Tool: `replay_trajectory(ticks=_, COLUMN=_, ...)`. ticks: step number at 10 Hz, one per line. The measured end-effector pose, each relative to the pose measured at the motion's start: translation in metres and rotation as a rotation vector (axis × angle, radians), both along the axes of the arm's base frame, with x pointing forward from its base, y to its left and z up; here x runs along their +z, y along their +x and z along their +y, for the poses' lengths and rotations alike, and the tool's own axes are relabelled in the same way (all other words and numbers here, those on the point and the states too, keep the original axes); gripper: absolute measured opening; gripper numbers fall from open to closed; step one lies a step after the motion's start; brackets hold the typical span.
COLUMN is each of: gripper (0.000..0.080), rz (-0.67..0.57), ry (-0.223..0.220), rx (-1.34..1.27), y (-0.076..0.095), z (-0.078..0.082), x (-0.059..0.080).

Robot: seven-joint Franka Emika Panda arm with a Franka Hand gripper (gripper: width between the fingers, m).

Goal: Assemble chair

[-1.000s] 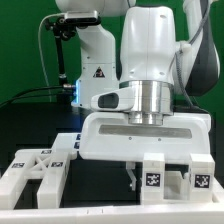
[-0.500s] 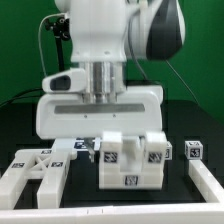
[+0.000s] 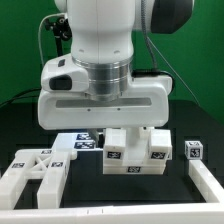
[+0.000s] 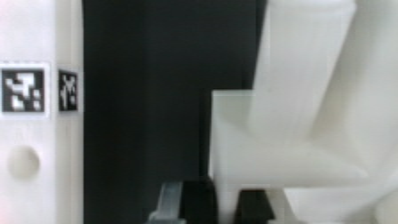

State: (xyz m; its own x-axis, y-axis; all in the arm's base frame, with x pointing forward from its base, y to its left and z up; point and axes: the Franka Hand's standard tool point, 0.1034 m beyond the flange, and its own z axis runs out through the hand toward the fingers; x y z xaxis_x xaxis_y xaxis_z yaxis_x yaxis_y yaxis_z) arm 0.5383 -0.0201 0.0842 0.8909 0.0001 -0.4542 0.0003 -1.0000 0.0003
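A cluster of chunky white chair blocks [image 3: 136,152] with several square tags is held by my gripper above the black table at centre. The robot hand [image 3: 105,100] hangs right over and behind the cluster, which hides its fingers in the exterior view. In the wrist view my gripper [image 4: 214,205] is shut, with a thin white part of the chair block pinched between its fingers. A tall white chair block [image 4: 302,130] rises close beside one finger. A white tagged panel [image 4: 27,90] with a round hole runs along the other side.
More white tagged chair parts [image 3: 35,165] lie at the exterior view's front left. A flat tagged sheet, the marker board [image 3: 78,143], lies behind them. A small tagged cube [image 3: 193,150] sits at the right, with a white rail [image 3: 207,182] in front of it.
The hand has swung from the exterior view's right to the centre and drawn back from the camera. The tagged block cluster now shows below it. The jaws have stayed shut.
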Motion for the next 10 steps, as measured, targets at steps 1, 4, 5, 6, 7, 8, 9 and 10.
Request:
replay_trajectory(ticks=1, gripper=0.0034, rz=0.107, ry=0.012, rx=0.004, y=0.002, z=-0.004, x=0.005)
replay_trajectory(ticks=4, gripper=0.0034, rz=0.339, ry=-0.018, rx=-0.031, y=-0.008, z=-0.005, x=-0.006)
replay_trajectory(ticks=5, gripper=0.0034, rz=0.380, ry=-0.020, rx=-0.036, y=-0.009, z=-0.008, x=-0.009)
replay_trajectory(ticks=6, gripper=0.0034, rz=0.427, ry=-0.022, rx=-0.041, y=-0.011, z=-0.010, x=-0.011)
replay_trajectory(ticks=7, gripper=0.0034, rz=0.429, ry=-0.022, rx=-0.039, y=-0.010, z=-0.012, x=-0.017)
replay_trajectory(ticks=8, gripper=0.0034, rz=0.445, ry=-0.023, rx=-0.046, y=-0.013, z=-0.015, x=-0.022)
replay_trajectory(ticks=9, gripper=0.0034, rz=0.484, ry=-0.032, rx=-0.058, y=-0.017, z=-0.016, x=-0.026)
replay_trajectory(ticks=10, gripper=0.0034, rz=0.518, ry=-0.044, rx=-0.066, y=-0.018, z=-0.016, x=-0.033)
